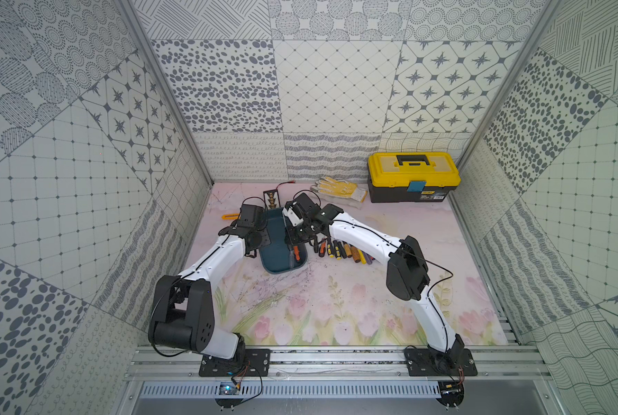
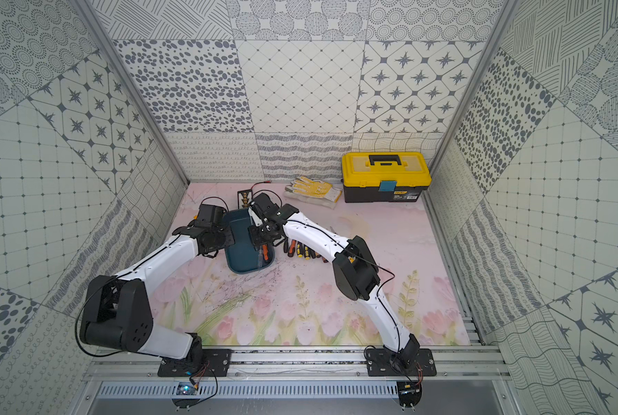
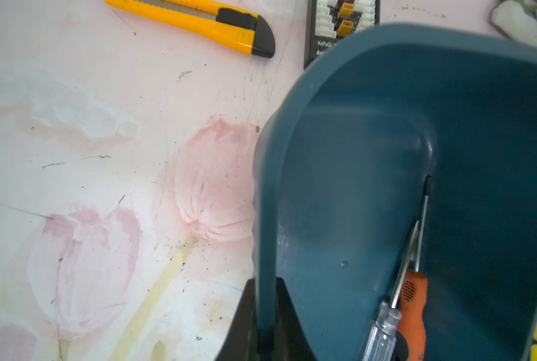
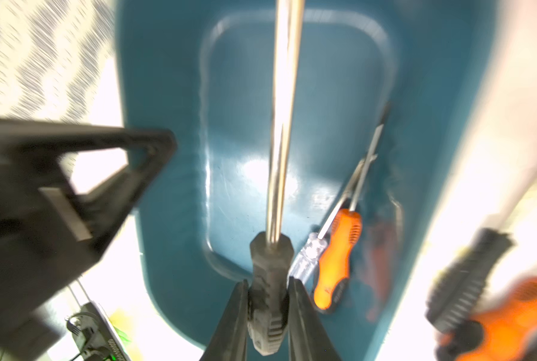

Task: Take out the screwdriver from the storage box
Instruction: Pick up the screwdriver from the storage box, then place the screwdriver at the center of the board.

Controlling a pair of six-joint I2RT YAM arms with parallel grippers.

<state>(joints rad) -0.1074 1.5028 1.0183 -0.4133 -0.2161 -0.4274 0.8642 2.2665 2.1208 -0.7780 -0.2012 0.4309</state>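
The storage box (image 1: 275, 248) is a dark teal tub on the flowered mat, also seen in the other top view (image 2: 243, 251). My left gripper (image 3: 264, 283) is shut on the tub's side wall (image 3: 292, 125), one finger inside and one outside. My right gripper (image 4: 268, 283) is shut on the grey-black handle of a long-shafted screwdriver (image 4: 268, 259), held over the tub's inside. Along the tub's right side lie an orange-handled screwdriver (image 4: 336, 256) and a clear-handled one (image 4: 308, 256). Both also show in the left wrist view, the orange-handled screwdriver (image 3: 412, 306) and the clear-handled one (image 3: 382, 328).
Several screwdrivers (image 1: 340, 249) lie in a row on the mat just right of the tub, under the right arm. A yellow utility knife (image 3: 198, 22) and a black connector board (image 3: 339, 25) lie beyond the tub. Gloves (image 1: 340, 188) and a yellow-lidded toolbox (image 1: 413, 176) sit at the back.
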